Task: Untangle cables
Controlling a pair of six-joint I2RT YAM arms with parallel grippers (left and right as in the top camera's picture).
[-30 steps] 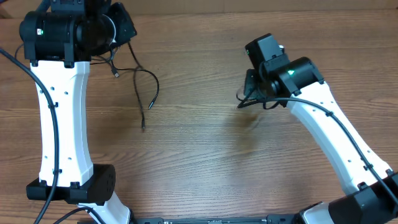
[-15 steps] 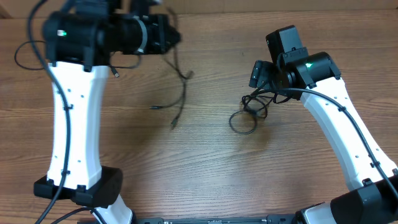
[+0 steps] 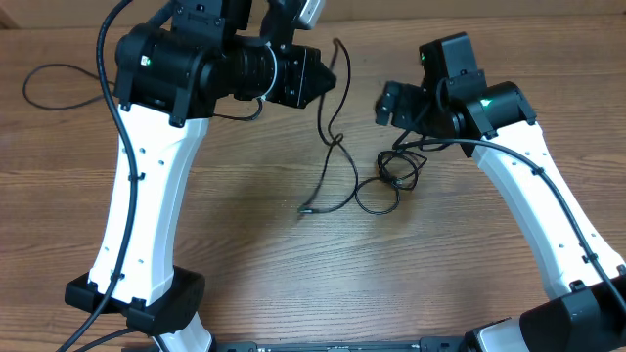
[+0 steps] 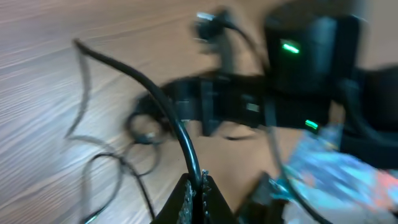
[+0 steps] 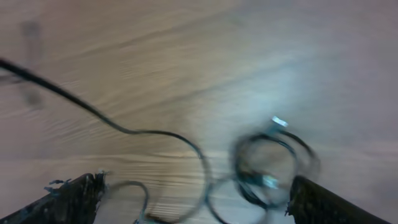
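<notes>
A thin black cable [image 3: 333,137] hangs from my left gripper [image 3: 328,78] down to the wooden table, where its plug end [image 3: 303,208] lies. In the left wrist view the left gripper [image 4: 198,182] is shut on this cable [image 4: 155,99]. A coiled black cable bundle [image 3: 396,168] rests on the table just right of the hanging cable, and one loop [image 3: 377,196] touches or crosses it. My right gripper [image 3: 391,103] hovers above and behind the bundle. It [image 5: 196,190] is wide open and holds nothing, with the coil [image 5: 267,162] blurred below it.
A separate thin black lead [image 3: 44,83] loops over the table at the far left, beside the left arm's white column [image 3: 147,196]. The right arm [image 3: 528,196] slants across the right side. Bare wood [image 3: 391,284] lies in front of the cables.
My left arm has swung right, carrying the hanging cable toward the middle. My right gripper has opened and let go of the coil, which now lies on the table.
</notes>
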